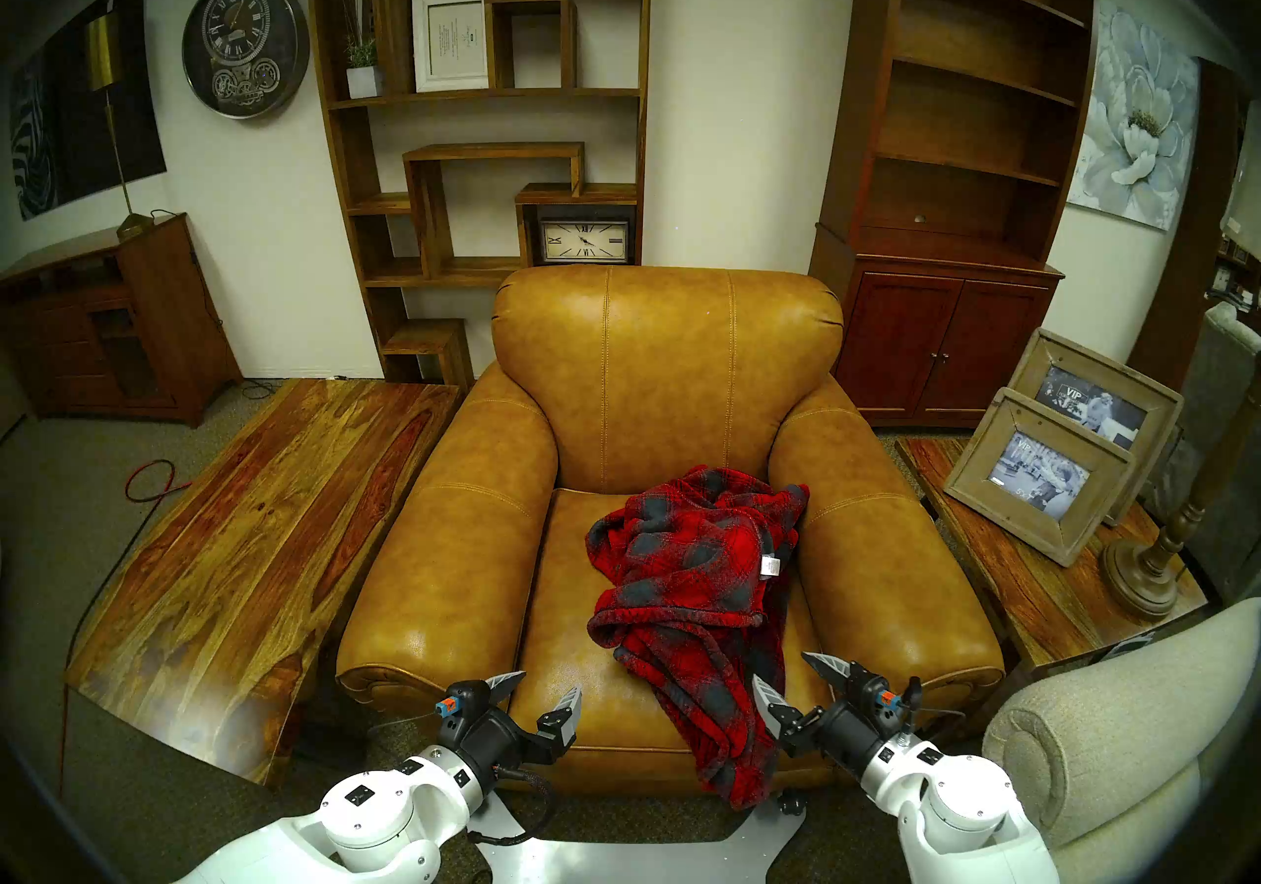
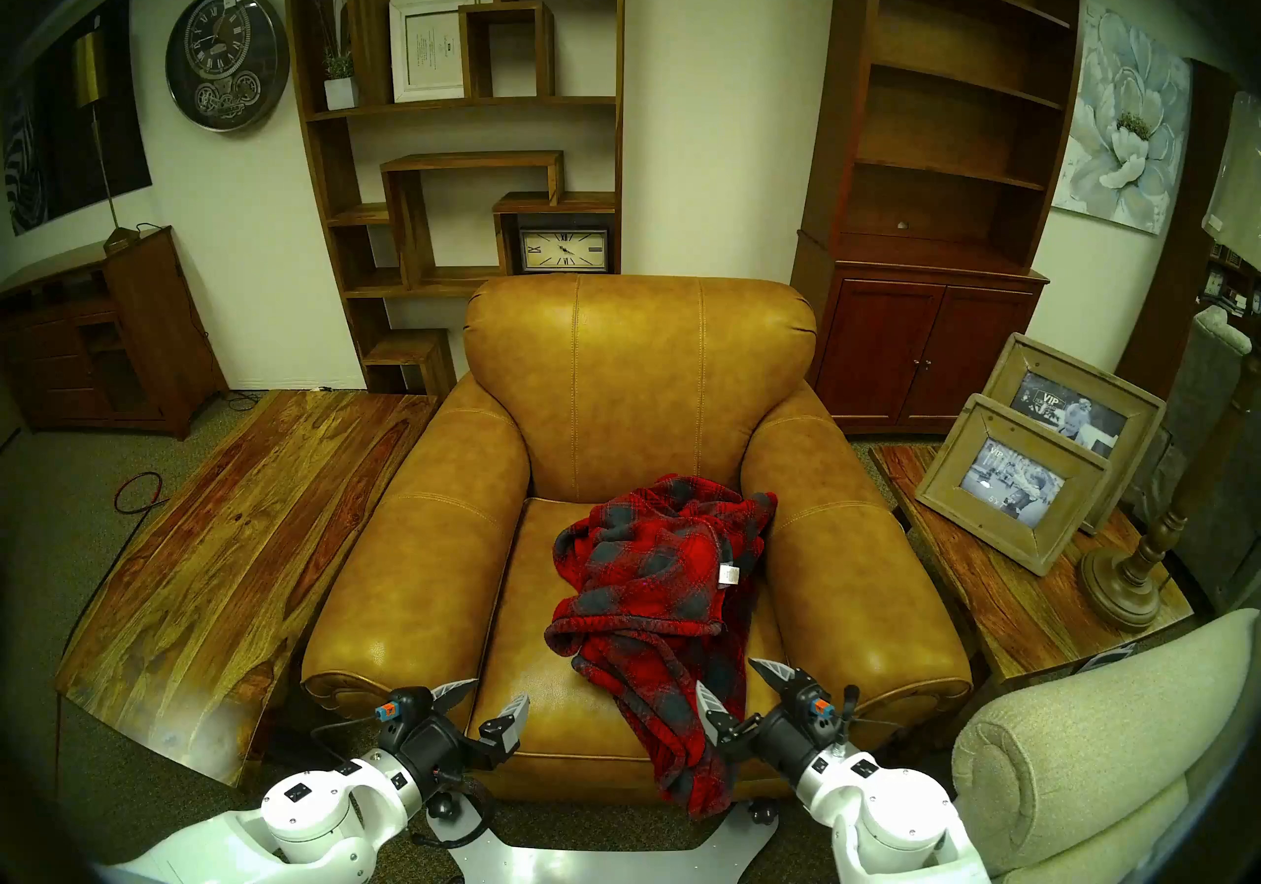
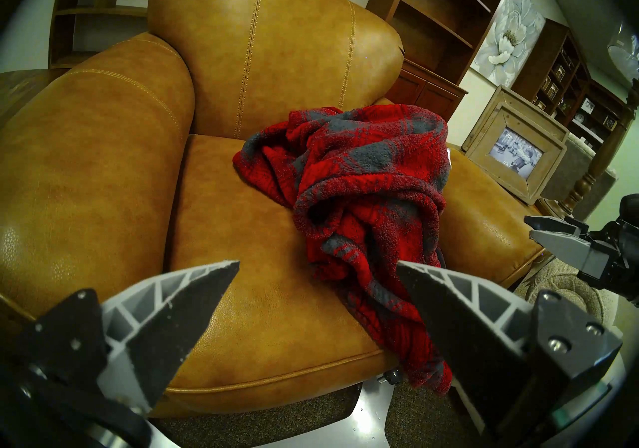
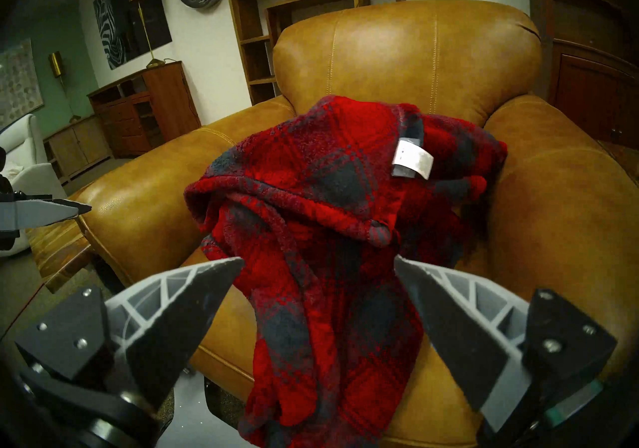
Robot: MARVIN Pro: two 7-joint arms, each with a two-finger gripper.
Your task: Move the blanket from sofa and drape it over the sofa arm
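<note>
The red and dark grey plaid blanket (image 1: pixel 696 582) lies crumpled on the right half of the tan leather sofa's seat (image 1: pixel 580 589), one end hanging over the front edge. Its white tag (image 1: pixel 770 565) faces up. It also shows in the left wrist view (image 3: pixel 363 201) and the right wrist view (image 4: pixel 321 236). The sofa arm (image 1: pixel 880 555) is bare, just right of the blanket. My left gripper (image 1: pixel 542 691) is open and empty at the seat's front left. My right gripper (image 1: pixel 791 674) is open and empty at the seat's front right, beside the hanging end.
A wooden table (image 1: pixel 239 555) stands left of the sofa. A side table (image 1: pixel 1023 575) on the right holds picture frames (image 1: pixel 1044 487) and a lamp base (image 1: pixel 1139 575). A beige fabric rolled arm (image 1: pixel 1092 746) is close to my right arm. Shelves stand behind.
</note>
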